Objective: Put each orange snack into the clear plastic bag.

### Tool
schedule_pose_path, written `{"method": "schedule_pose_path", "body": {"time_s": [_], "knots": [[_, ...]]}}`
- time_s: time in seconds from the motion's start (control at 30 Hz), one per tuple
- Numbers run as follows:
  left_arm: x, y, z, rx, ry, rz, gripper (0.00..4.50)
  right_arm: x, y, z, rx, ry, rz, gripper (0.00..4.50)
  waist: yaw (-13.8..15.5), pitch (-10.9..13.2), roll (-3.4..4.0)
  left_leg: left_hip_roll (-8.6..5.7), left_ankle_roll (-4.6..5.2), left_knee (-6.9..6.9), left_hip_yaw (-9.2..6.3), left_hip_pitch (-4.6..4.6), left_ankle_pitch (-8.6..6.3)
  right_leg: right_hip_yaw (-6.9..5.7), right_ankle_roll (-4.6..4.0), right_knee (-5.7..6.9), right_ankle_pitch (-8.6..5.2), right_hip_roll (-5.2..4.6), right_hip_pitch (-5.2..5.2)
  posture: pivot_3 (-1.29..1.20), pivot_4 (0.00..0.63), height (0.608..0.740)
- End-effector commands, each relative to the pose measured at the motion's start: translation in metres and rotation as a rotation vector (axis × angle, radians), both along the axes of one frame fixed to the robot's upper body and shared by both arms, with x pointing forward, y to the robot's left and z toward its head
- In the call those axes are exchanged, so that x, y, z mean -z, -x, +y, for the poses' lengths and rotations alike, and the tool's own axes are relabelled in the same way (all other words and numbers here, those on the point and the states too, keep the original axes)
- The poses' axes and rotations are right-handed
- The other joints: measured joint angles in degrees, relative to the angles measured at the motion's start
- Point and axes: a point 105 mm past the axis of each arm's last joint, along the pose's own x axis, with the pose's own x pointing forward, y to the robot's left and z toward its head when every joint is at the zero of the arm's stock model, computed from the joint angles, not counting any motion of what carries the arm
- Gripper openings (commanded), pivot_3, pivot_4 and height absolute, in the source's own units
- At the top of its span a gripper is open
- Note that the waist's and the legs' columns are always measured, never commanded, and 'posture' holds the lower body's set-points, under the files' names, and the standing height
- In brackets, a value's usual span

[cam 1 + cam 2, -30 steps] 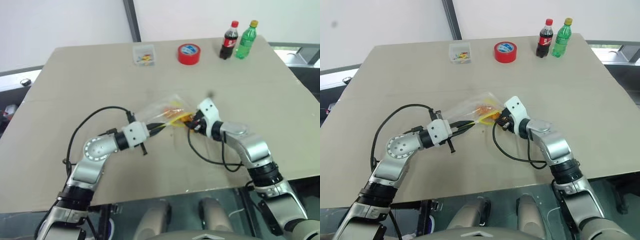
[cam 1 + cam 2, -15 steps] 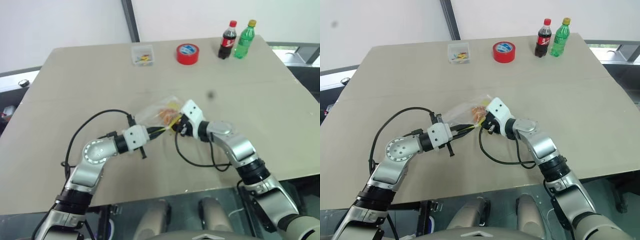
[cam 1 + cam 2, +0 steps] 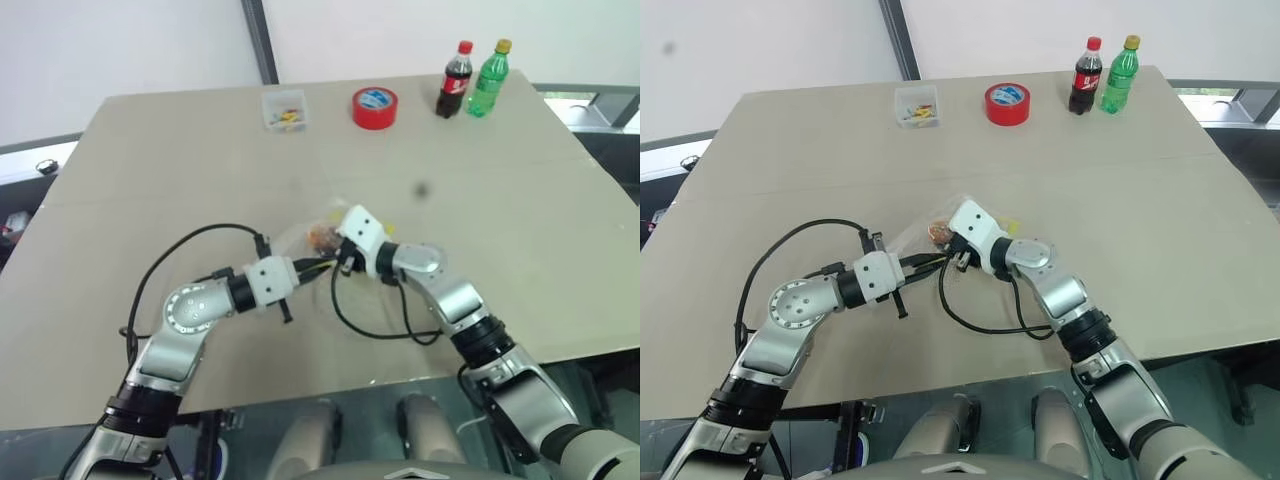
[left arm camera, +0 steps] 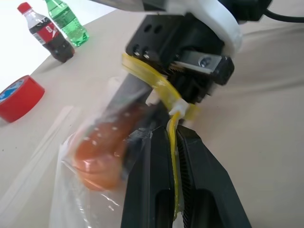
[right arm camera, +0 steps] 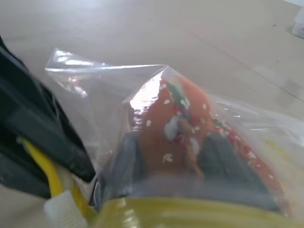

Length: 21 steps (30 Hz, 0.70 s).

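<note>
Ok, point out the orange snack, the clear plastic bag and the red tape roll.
orange snack (image 5: 173, 126), right wrist view, speckled middle.
clear plastic bag (image 5: 102, 90), right wrist view, transparent wall beside the snack.
red tape roll (image 3: 376, 107), left eye view, top face.

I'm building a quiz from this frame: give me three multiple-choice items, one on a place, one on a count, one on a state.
1. Where does the red tape roll stand?
A. far edge of the tan table, left of the bottles
B. beside the bag
C. on the floor

2. How many plastic bottles stand at the far edge?
A. one
B. two
C. four

3. What does the left gripper do?
A. hangs open
B. pinches the clear plastic bag's yellow strip
C. holds a bottle

Answers: 1 A, it stands by the cola bottle; 2 B, cola and green bottle; 3 B, fingers closed on the strip.
</note>
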Motion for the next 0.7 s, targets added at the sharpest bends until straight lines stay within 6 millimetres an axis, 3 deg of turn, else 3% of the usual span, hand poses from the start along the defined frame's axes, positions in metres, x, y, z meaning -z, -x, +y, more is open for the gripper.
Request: {"method": "schedule_pose_path", "body": {"time_s": [0.03, 0.07, 0.43, 0.7], "knots": [[-0.015, -0.002, 0.001, -0.035, 0.052, -0.04, 0.0, -0.008, 0.004, 0.004, -0.032, -0.003, -0.064, 3.25, 0.04, 0.0, 0.0, 0.0, 0.0, 0.0, 0.0, 0.0, 0.0, 0.0, 0.0, 0.0, 0.0, 0.0, 0.0, 0.0, 0.15, 0.74], [-0.015, -0.003, 0.002, -0.046, 0.061, -0.037, 0.0, -0.01, 0.004, -0.001, -0.025, 0.002, -0.081, 3.74, 0.12, -0.01, 0.0, 0.0, 0.0, 0.0, -0.01, 0.0, 0.0, 0.0, 0.0, 0.0, 0.0, 0.0, 0.0, 0.0, 0.15, 0.74], [-0.033, -0.022, 0.014, -0.147, 0.229, 0.015, 0.0, -0.036, 0.02, -0.068, 0.006, 0.083, -0.228, 3.74, 0.05, -0.01, 0.0, 0.0, 0.01, 0.0, 0.0, 0.01, 0.0, -0.01, 0.0, -0.01, 0.0, -0.01, 0.03, 0.0, 0.15, 0.74], [-0.04, -0.022, 0.013, -0.111, 0.261, 0.029, 0.0, -0.018, -0.019, -0.103, 0.185, 0.4, -0.481, 3.74, 0.34, -0.01, -0.01, -0.03, 0.0, 0.02, 0.06, 0.01, 0.0, 0.02, 0.0, -0.02, 0.0, -0.03, 0.04, 0.0, 0.15, 0.74]]}}
